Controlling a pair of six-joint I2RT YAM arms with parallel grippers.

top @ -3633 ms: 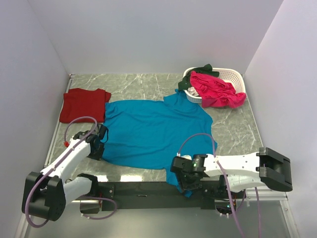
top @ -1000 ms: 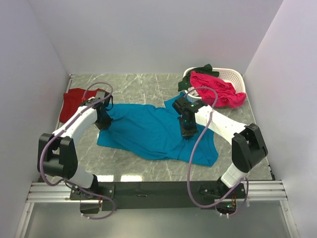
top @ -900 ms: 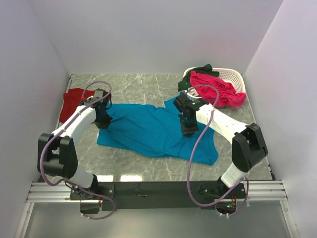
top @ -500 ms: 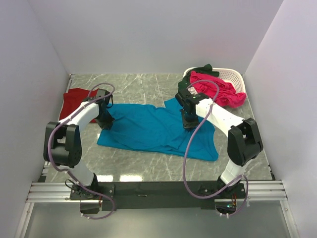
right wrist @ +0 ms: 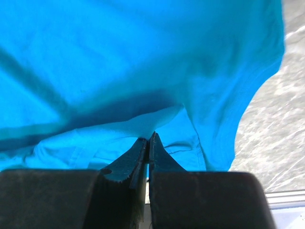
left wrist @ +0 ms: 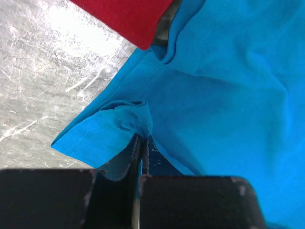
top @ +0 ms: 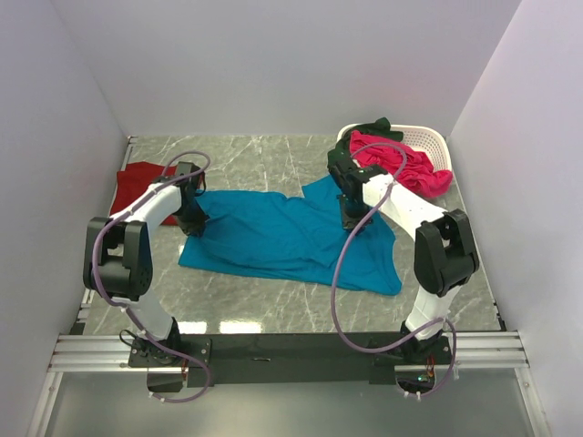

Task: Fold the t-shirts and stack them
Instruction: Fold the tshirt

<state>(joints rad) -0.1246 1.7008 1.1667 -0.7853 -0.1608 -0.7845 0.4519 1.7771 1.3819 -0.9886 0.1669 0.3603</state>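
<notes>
My left fingers [left wrist: 136,152] are closed nearly flat on a small pucker of the teal-blue t-shirt [left wrist: 228,95], at its far left edge. Only the tips have hold of it. My right fingers [right wrist: 143,152] are pinched just as tight on a thin ridge of the same cloth at the far right.

That shallow bite is my first worry. If one side slips out while the other holds, the edge will drop crooked and the fold will skew.

The shirt lies across the middle of the tabletop [top: 273,159], doubled over. Its near right corner already reaches nearer than its near left one, so I judge the fold uneven. Pressing it flat as it stands would set that in.

The dark red t-shirt [left wrist: 124,16] lies folded at the far left, its corner just beside my left pinch. A move further left could catch that corner and pull the red one open, or bury it under teal cloth.

On the right, the arm is close to the basket [top: 428,137]. The pink t-shirt [top: 401,164] spills over its rim and the dark green t-shirt [top: 373,127] lies over its left end. A careless lift or swing there could snag the pink one and drag it out.
</notes>
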